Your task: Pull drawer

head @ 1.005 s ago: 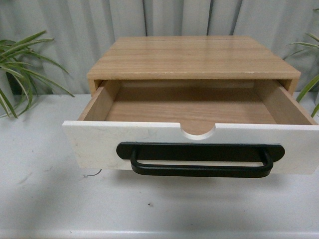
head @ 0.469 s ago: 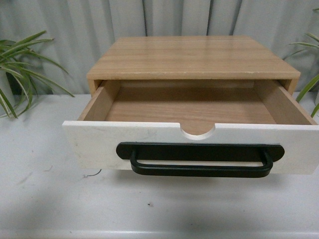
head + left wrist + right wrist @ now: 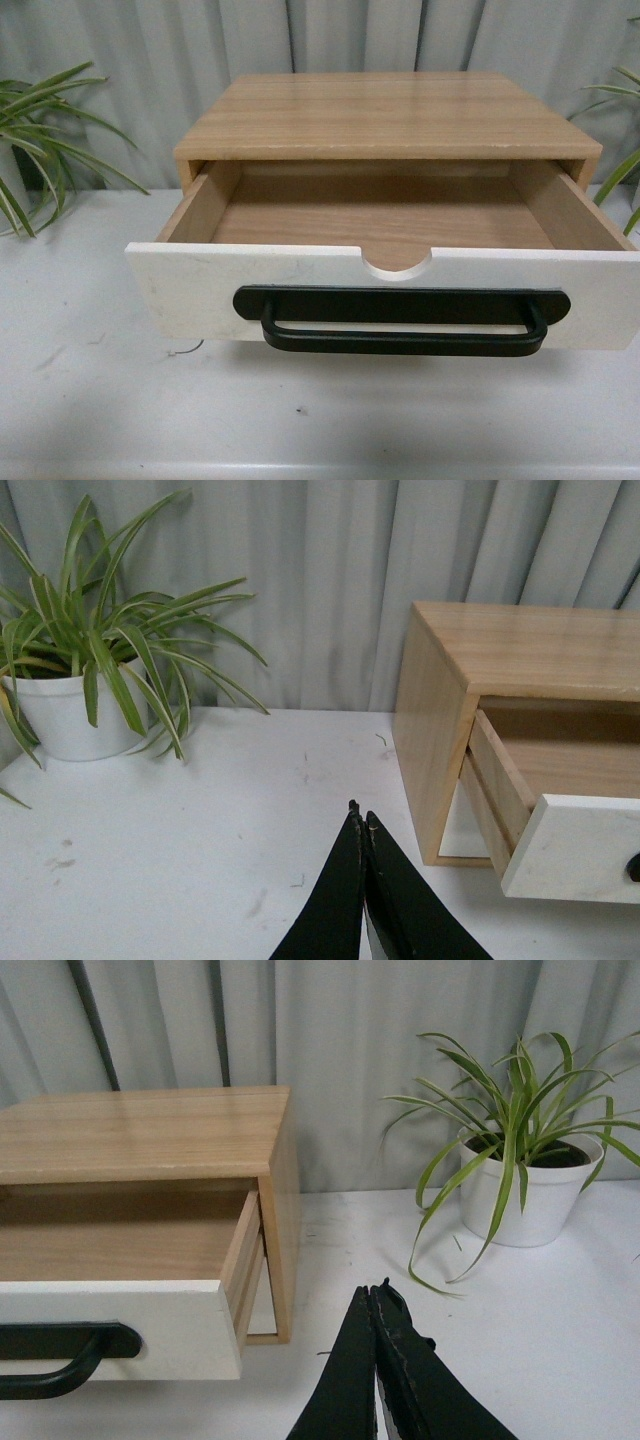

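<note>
Drawer [image 3: 300,285] pulled well out of cabinet [image 3: 385,115] toward 6 o'clock, wood interior exposed. Left gripper [image 3: 360,825] and right gripper [image 3: 375,1300]: fingers pressed together, off handle [image 3: 400,325], holding nothing. Pull looks done.

The cabinet [image 3: 388,115] is light wood with a smooth, slightly satiny grain, and the drawer [image 3: 385,240] matches it inside, but its front is a matt white panel that looks a bit chalky and scuffed, with a matt black handle [image 3: 402,318] that could be metal or plastic. The desk [image 3: 100,400] is a smooth white surface with a dull sheen and a few dirty specks. The curtain [image 3: 330,570] behind looks like soft grey cloth, both plant pots [image 3: 520,1195] are plain matt white, and the black jaws on both arms look like matt plastic with worn edges.
</note>
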### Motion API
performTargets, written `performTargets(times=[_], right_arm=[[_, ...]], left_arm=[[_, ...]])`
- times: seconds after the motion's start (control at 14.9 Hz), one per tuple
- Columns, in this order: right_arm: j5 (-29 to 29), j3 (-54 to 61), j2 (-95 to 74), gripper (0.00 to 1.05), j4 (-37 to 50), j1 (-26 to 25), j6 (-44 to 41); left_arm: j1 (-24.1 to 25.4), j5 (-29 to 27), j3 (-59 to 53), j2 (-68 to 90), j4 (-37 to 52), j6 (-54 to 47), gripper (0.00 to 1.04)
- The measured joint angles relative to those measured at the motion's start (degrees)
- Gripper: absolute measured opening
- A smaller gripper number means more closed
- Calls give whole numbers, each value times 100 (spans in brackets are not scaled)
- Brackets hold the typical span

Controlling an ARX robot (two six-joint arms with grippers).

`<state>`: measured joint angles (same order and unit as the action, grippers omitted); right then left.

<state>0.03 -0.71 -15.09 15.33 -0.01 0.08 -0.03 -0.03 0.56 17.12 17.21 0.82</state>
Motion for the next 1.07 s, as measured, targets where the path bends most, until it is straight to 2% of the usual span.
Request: performTargets(times=[0.27, 0.34, 0.47, 0.54, 0.94, 1.01, 1.07], right_arm=[[0, 0, 518, 2, -531, 0, 0], [-4, -4, 1132, 2, -1471, 0, 2], [-2, -2, 1488, 2, -1510, 0, -2], [7, -17, 1480, 2, -1491, 0, -4], [0, -4, 1486, 2, -1554, 0, -9], [0, -4, 1486, 6, -1554, 0, -11], [0, -4, 1486, 18, -1554, 0, -11]], left_arm=[[0, 0, 0, -608, -619, -2, 2], [0, -2, 0, -726, -717, 0, 2], [0, -7, 11, -876, -962, 0, 2], [4, 20, 2, -1403, -1740, -2, 2], [2, 0, 2, -1661, -1744, -2, 2], [2, -2, 2, -1661, -1742, 0, 8], [2, 0, 2, -1659, -1742, 0, 20]])
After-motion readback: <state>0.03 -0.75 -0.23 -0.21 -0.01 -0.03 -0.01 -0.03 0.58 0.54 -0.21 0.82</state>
